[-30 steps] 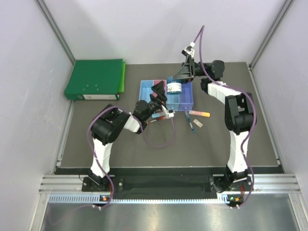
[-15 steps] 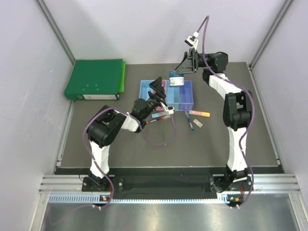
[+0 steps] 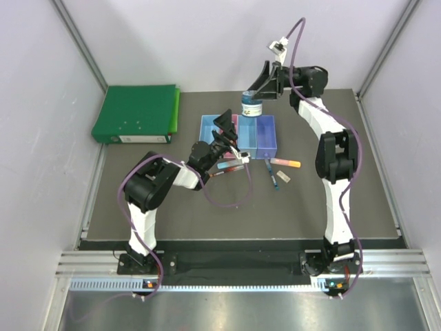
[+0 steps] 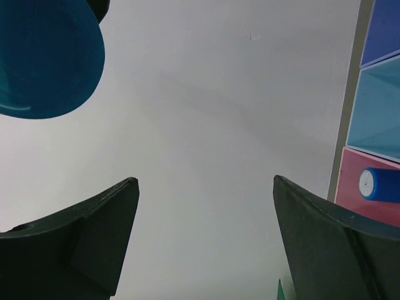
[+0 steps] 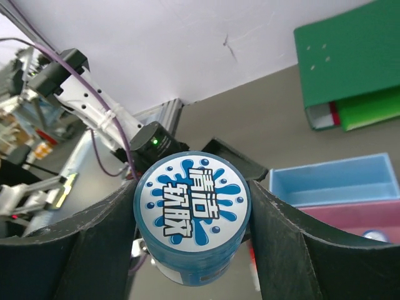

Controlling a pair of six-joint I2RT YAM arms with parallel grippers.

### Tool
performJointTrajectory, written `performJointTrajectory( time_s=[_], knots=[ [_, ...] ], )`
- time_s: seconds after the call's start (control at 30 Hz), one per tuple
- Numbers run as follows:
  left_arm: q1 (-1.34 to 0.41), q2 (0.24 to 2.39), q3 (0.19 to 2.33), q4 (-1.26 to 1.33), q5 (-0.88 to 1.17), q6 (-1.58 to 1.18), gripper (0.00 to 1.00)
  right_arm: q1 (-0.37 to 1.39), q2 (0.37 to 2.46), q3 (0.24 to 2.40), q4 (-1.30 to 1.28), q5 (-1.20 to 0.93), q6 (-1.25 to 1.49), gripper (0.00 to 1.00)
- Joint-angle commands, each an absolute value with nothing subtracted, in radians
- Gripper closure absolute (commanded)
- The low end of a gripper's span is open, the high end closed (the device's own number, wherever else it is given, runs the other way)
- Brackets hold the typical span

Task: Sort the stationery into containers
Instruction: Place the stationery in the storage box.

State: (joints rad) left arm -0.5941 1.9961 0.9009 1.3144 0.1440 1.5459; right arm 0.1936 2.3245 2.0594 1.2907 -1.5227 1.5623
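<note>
My right gripper [image 3: 253,98] [image 5: 192,189] is shut on a small round blue-white bottle [image 3: 251,105] [image 5: 190,215] with a splash label, and holds it in the air over the back edge of the containers [image 3: 256,141]. The containers are a joined row of light blue, pink, light blue and purple bins. A blue-capped item [image 4: 378,184] lies in the pink bin [image 4: 350,187]. My left gripper [image 3: 225,127] [image 4: 204,180] stands open and empty, tilted upward at the bins' front left. A red-blue pen [image 3: 231,165], a dark blue pen [image 3: 273,178], an orange-pink marker [image 3: 284,163] and a pale block [image 3: 284,177] lie in front of the bins.
A big green binder [image 3: 138,114] [image 5: 350,69] lies at the back left of the dark mat. White walls stand close behind and on both sides. The left arm's purple cable [image 3: 227,204] loops over the mat near the pens.
My right gripper has lifted the blue-white bottle up and back from just over the bins. My left gripper has tilted up a little.
</note>
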Motion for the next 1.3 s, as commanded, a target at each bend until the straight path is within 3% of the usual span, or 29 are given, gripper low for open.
performJointTrajectory(
  time_s=[0.0,0.37,0.5,0.57,0.73,0.9,1.27],
  knots=[
    [-0.603,1.939,0.899,1.661,0.135,1.545,0.08,0.189,2.327,2.177,1.254,-1.485,1.392,1.00],
    [-0.612,1.927,0.897,1.652,0.129,1.552,0.08,0.189,2.352,2.286,0.881,-1.405,1.086,1.00],
    [-0.615,1.924,0.900,1.651,0.126,1.554,0.08,0.187,2.333,2.327,0.584,-1.327,0.768,1.00],
    [-0.615,1.924,0.903,1.652,0.124,1.557,0.08,0.187,2.307,2.348,0.292,-1.217,0.519,1.00],
    [-0.617,1.921,0.904,1.654,0.117,1.562,0.08,0.176,2.267,2.301,0.146,-1.077,0.401,1.00],
    [-0.617,1.904,0.894,1.646,0.112,1.559,0.09,0.150,2.201,2.231,-0.141,-0.905,0.040,1.00],
    [-0.615,1.904,0.899,1.646,0.083,1.555,0.09,0.147,2.065,1.984,-0.270,-0.649,-0.339,1.00]
  ],
)
